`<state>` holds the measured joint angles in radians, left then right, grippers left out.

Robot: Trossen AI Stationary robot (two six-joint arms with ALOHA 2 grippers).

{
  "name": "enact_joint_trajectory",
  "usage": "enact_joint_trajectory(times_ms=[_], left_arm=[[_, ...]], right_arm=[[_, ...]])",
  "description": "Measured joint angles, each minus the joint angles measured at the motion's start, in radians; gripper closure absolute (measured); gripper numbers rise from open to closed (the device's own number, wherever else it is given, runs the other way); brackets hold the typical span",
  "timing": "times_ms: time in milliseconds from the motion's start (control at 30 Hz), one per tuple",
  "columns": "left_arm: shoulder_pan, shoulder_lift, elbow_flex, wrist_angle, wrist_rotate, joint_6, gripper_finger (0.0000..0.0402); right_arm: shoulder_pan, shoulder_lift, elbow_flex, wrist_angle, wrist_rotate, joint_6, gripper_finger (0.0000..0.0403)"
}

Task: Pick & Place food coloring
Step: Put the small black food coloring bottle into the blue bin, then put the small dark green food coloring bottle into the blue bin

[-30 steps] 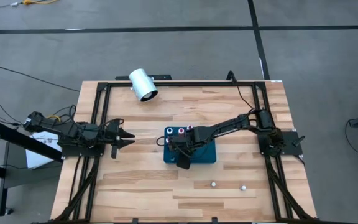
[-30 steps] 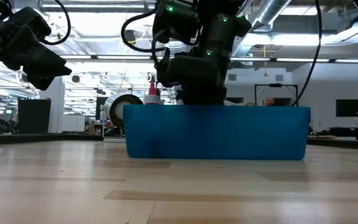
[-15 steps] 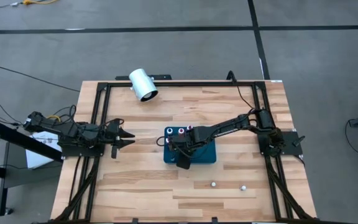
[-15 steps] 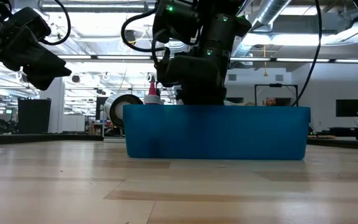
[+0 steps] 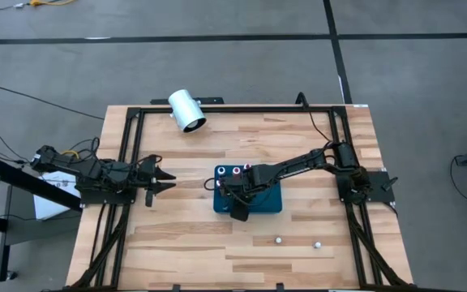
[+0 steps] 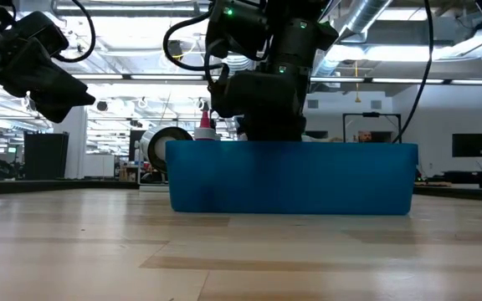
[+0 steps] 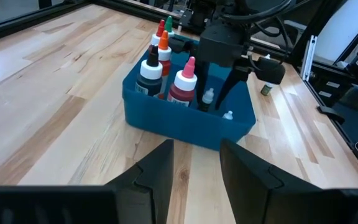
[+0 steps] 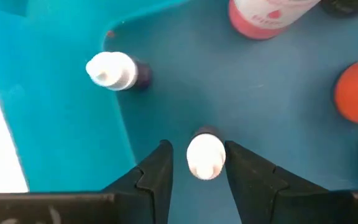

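A teal tray (image 5: pixel 270 203) sits mid-table with several food coloring bottles standing in it, among them a pink one (image 7: pixel 183 84) and a black one (image 7: pixel 149 73). My right gripper (image 8: pixel 197 163) reaches down into the tray, open. Its fingers stand on either side of a tiny white-capped bottle (image 8: pixel 205 155) that stands upright on the tray floor. A second tiny white-capped bottle (image 8: pixel 112 70) stands by the tray wall. My left gripper (image 5: pixel 167 180) hovers open and empty at the table's left, pointing toward the tray.
Two small bottles (image 5: pixel 278 240) (image 5: pixel 317 243) stand on the table toward the near right, well clear of the tray. A big white cylinder (image 5: pixel 187 111) lies at the far left edge. Black frame rails (image 5: pixel 128 162) run along the table's sides.
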<state>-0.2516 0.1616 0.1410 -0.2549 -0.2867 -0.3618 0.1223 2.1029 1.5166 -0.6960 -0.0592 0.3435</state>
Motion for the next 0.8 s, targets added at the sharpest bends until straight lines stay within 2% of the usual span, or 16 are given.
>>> enact_joint_trajectory(times_ms=[233, 500, 800], left_arm=[[0.000, 0.000, 0.000, -0.001, 0.000, 0.003, 0.0280], [0.000, 0.000, 0.000, -0.002, -0.006, 0.003, 0.0280], [0.000, 0.000, 0.000, -0.002, -0.006, 0.003, 0.0280]], right_arm=[[-0.013, -0.009, 0.016, -0.033, -0.075, 0.008, 0.0276], [-0.024, -0.010, 0.127, -0.161, -0.073, -0.010, 0.0285], [-0.029, -0.009, 0.225, -0.410, -0.071, -0.029, 0.0285]])
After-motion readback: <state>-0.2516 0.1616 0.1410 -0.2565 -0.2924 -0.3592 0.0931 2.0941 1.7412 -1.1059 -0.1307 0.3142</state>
